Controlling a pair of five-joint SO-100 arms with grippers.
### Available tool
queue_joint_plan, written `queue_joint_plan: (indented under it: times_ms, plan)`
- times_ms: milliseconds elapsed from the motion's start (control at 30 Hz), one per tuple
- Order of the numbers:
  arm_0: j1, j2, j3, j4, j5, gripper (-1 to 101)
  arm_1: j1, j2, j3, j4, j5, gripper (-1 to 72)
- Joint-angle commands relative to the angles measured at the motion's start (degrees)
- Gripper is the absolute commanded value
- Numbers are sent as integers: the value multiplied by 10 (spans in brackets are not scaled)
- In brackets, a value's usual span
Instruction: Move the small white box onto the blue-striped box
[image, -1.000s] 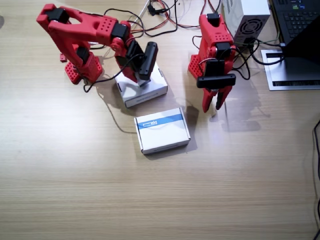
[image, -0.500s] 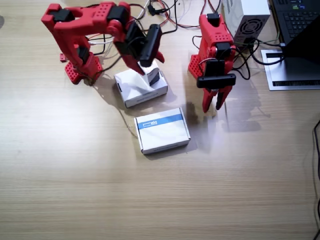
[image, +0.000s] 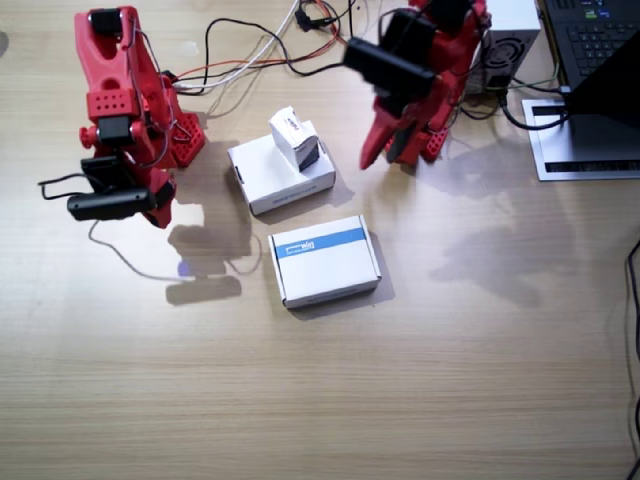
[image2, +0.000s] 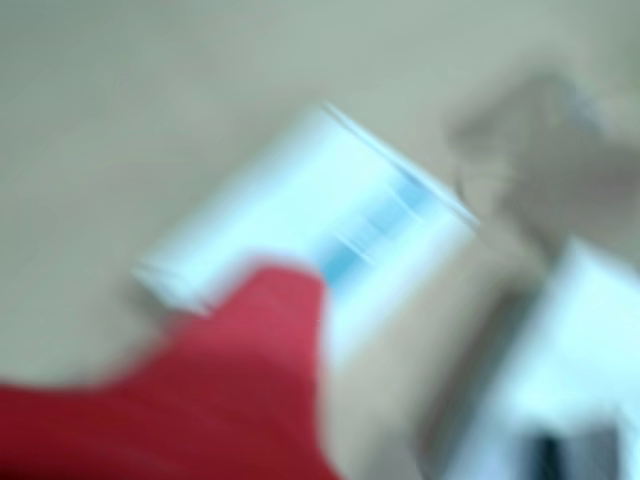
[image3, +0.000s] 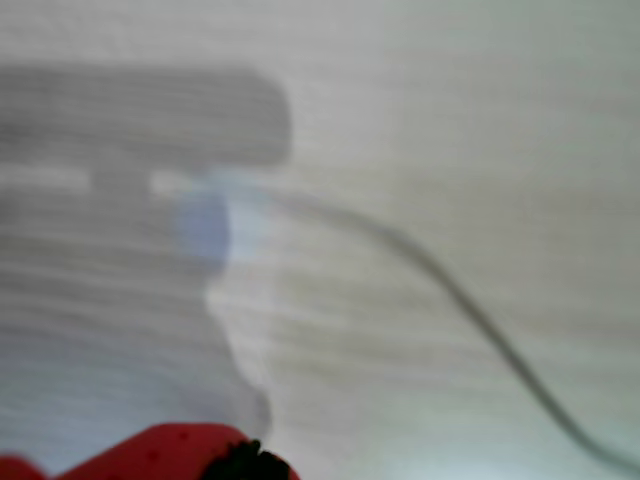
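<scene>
while atop carton (image: 270, 172), small white box (image: 294, 138) rests.

Fixed view bright, evenly lit, sharp; we see soft shadows falling lower right of the arms on the table (image: 480, 380). Both wrist views heavily motion-blurred, edges smeared, colours washed.

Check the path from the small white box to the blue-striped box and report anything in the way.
Nothing visible blocks it. The small white box sits on the plain white carton; bare table separates that carton from the blue-striped box, whose top is bare.
</scene>
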Motion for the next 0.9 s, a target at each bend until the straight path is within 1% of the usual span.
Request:
queue_joint_plan:
  times_ms: [0,133,200,400,633,800,867]
  plan:
    - [112,-143,-39,15,-83,393,24,275,91,78,-25,0]
    - [206,-205,-63,16,-133,418,58,280,92,75,-25,0]
    - [239,-223,-67,17,-160,429,59,279,92,71,-23,0]
    - [353,-224,-69,18,-201,436,56,279,92,64,-12,0]
    - [374,-274,-79,18,-214,439,57,278,92,62,-3,0]
    - [379,-355,-132,17,-243,449,60,279,92,60,4,0]
    - [396,-370,-133,17,-251,452,62,279,92,59,4,0]
